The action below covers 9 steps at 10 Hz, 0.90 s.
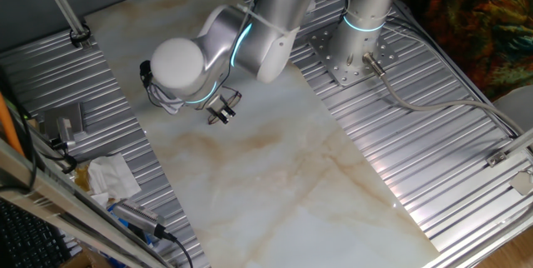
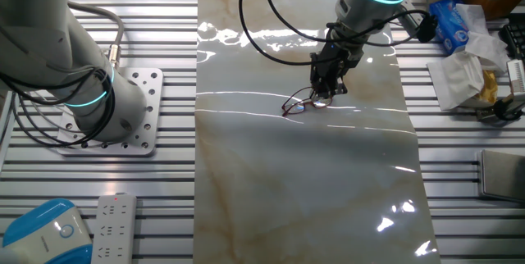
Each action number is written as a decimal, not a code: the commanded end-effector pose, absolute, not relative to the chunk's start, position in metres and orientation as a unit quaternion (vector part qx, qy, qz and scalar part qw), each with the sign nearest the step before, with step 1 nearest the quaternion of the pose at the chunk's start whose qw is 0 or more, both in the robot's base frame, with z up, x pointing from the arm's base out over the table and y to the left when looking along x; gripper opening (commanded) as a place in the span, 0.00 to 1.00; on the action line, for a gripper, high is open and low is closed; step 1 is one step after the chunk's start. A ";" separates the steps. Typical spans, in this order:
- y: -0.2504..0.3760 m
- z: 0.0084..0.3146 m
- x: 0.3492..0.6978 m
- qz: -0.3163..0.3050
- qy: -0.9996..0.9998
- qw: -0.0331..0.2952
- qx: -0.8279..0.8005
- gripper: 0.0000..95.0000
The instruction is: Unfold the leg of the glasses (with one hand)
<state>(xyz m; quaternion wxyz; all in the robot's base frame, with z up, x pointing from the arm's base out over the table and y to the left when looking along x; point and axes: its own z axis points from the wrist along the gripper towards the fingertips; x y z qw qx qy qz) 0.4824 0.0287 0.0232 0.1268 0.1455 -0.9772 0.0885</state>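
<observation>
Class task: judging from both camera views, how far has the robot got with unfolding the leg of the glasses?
Done: the pincer has reached the glasses, which lie on the marble tabletop. In hand: its tips sit right at the frame's end; whether they grip a leg is too small to tell. Left: the swing-out itself. Neither view shows a leg clearly opened, and in the view from behind the arm, the pincer hides part of the frame.

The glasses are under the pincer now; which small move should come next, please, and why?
Probably a slow sideways sweep of the pincer to swing a leg outward. It stands right at the glasses, which lie on the marble sheet. Whether the fingers already touch the frame, I cannot tell; one of the two fixed views hides part of the glasses.
</observation>
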 end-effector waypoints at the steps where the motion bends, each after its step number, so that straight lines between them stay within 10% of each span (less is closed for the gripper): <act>1: 0.029 0.024 0.482 0.081 -0.978 0.123 0.145 0.00; 9: 0.033 0.041 0.477 0.072 -0.970 0.168 0.160 0.00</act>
